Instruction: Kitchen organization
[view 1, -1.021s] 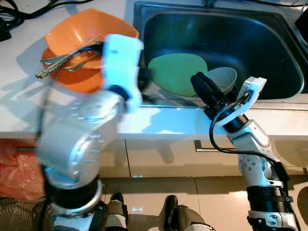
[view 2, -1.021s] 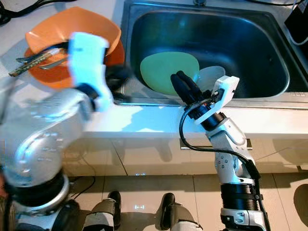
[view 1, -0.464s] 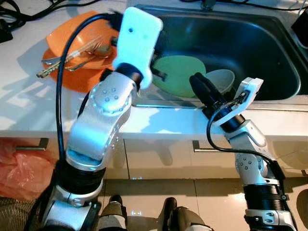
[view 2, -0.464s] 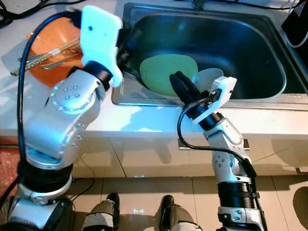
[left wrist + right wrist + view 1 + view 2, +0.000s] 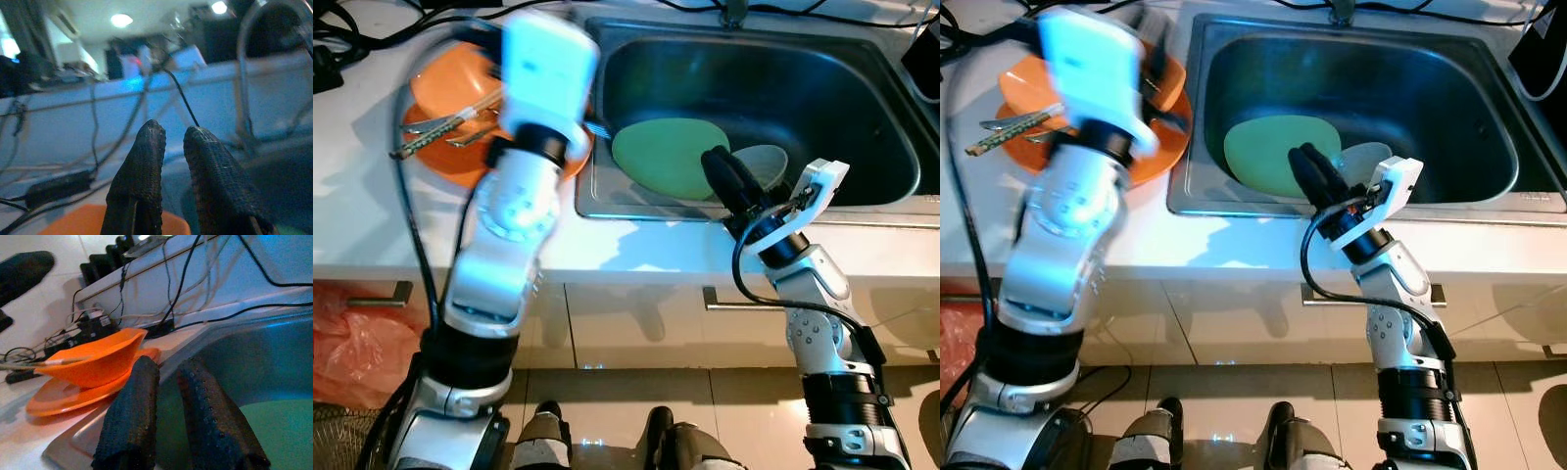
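Over the desk's left side, beside the sink (image 5: 886, 117), left end effector (image 5: 171, 147) is raised above the orange bowl (image 5: 450, 83), fingers nearly together, holding nothing. Bowl sits on an orange plate (image 5: 1151, 157) with cutlery (image 5: 435, 132) lying across it. Right end effector (image 5: 726, 176) hovers at the sink's front rim, fingers a narrow gap apart, empty, just over the green plate (image 5: 671, 157) and pale bowl (image 5: 769, 162) inside. Looks like the reach phase; next move needs one arm to descend and open before grasping.
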Available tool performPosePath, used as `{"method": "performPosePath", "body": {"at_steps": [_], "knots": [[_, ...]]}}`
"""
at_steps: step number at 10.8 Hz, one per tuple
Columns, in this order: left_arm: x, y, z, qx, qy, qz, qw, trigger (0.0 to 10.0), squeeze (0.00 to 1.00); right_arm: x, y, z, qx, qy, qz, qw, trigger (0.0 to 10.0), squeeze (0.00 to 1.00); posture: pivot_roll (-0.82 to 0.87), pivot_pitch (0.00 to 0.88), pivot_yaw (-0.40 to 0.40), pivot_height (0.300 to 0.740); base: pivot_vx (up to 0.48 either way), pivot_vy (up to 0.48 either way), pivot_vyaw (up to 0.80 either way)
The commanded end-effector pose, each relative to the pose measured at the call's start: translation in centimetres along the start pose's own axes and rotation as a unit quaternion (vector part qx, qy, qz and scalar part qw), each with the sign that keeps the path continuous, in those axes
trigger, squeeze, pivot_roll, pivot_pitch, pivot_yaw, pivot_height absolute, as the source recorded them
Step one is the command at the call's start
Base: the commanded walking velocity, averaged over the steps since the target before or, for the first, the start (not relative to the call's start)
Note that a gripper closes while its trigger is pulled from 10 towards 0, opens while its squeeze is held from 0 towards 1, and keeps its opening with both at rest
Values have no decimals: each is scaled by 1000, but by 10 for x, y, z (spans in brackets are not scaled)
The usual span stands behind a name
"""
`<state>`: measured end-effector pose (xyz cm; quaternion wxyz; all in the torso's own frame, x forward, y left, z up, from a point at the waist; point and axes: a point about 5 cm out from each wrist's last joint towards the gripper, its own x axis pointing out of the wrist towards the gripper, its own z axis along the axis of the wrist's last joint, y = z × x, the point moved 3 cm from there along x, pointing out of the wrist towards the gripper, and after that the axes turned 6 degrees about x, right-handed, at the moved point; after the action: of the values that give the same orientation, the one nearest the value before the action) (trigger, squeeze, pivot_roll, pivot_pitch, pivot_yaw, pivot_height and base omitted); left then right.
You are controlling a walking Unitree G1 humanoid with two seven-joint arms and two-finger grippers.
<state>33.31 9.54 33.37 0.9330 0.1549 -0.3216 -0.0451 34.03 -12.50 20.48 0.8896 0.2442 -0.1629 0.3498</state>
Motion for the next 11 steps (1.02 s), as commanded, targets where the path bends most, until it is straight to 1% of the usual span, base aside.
{"method": "performPosePath", "body": {"at_steps": [1, 2, 3, 4, 5, 6, 7, 8, 9, 10, 11], "knots": [[0, 4, 1, -16, -11, 16, 1000, 10000, 0, -13, -13, -21, 32, 25, -46, 998, 10000, 0, 231, 208, -49, 740, 0, 0, 0], [-5, 6, -11, -27, -5, 27, 999, 10000, 0, -11, -20, -15, 21, 1, -72, 997, 10000, 0, 232, 205, -49, 740, 0, 0, 0], [-10, 10, -19, 2, -10, 47, 999, 10000, 0, -9, -25, -6, 12, -23, -95, 995, 10000, 0, 228, 203, -50, 740, 0, 0, 0], [-14, 14, -27, 19, -9, 55, 998, 10000, 0, -8, -30, 3, -9, -42, -115, 992, 10000, 0, 219, 204, -50, 740, 0, 0, 0], [-16, 21, -34, 30, 0, 73, 997, 10000, 0, -7, -33, 10, -30, -51, -128, 990, 10000, 0, 212, 203, -48, 740, 0, 0, 0], [-19, 20, -38, 58, -10, 54, 997, 10000, 0, -5, -35, 22, -79, -67, -144, 984, 10000, 0, 209, 202, -48, 740, 0, 0, 0], [-21, 18, -39, 39, -15, 52, 998, 10000, 0, -3, -36, 29, -96, -84, -153, 980, 10000, 0, 207, 199, -47, 740, 0, 0, 0], [-22, 16, -41, 44, -16, 51, 998, 10000, 0, 1, -35, 37, -128, -94, -157, 975, 10000, 0, 200, 191, -45, 740, 0, 0, 0], [-24, 16, -38, 45, -22, 54, 997, 10000, 0, 4, -31, 42, -138, -102, -151, 974, 10000, 0, 198, 187, -45, 740, 0, 0, 0], [-24, 20, -29, 50, -35, 52, 997, 10000, 0, 4, -31, 44, -139, -107, -155, 972, 10000, 0, 200, 181, -46, 740, 0, 0, 0], [-22, 29, -14, 50, -55, 59, 995, 10000, 0, 1, -36, 42, -142, -104, -166, 970, 10000, 0, 207, 177, -46, 740, 0, 0, 0]]}}
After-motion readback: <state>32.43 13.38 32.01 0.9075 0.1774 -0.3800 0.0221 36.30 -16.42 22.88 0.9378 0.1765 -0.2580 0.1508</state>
